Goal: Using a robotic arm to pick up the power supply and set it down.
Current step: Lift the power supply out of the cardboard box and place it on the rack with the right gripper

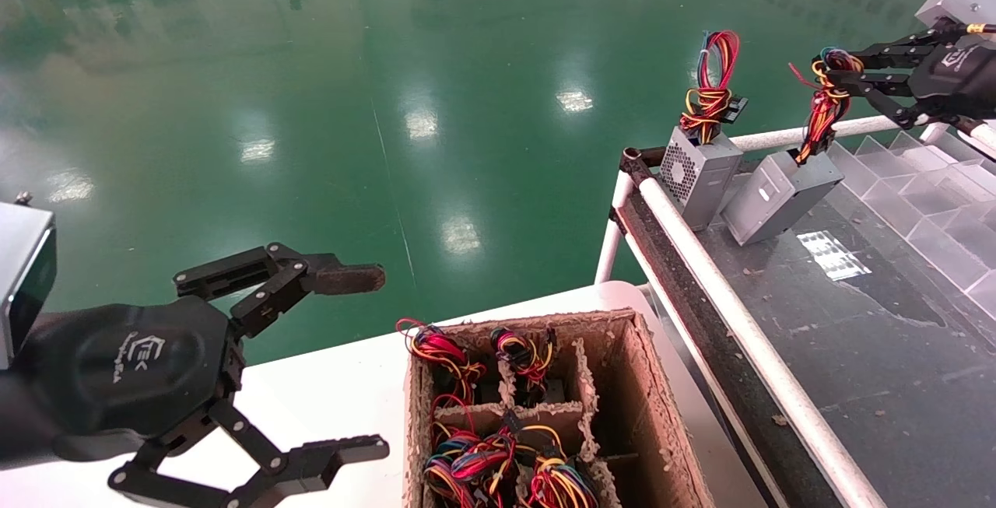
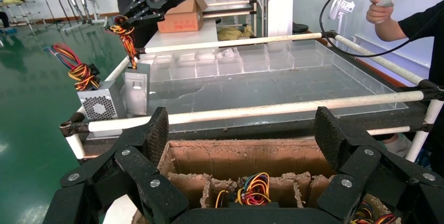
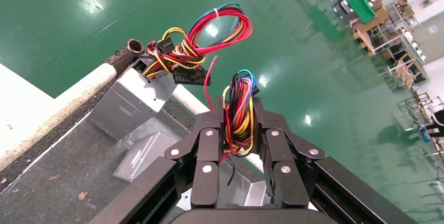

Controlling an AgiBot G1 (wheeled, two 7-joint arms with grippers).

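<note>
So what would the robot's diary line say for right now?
right pincer: shut on wires of power supply | supply: tilted on dark table, beside vented unit | left pincer: open, idle near cardboard box

Factory or robotics workshop: glossy green floor (image 1: 311, 103) beyond a railed workbench (image 1: 856, 352), stacked cardboard boxes (image 2: 180, 19) and shelving racks (image 3: 390, 30) behind it.

The power supply (image 1: 782, 195), a small plain grey metal box, sits tilted at the far right, its red, yellow and black wire bundle (image 1: 823, 107) pinched by the robotic arm (image 1: 945, 72).
</note>
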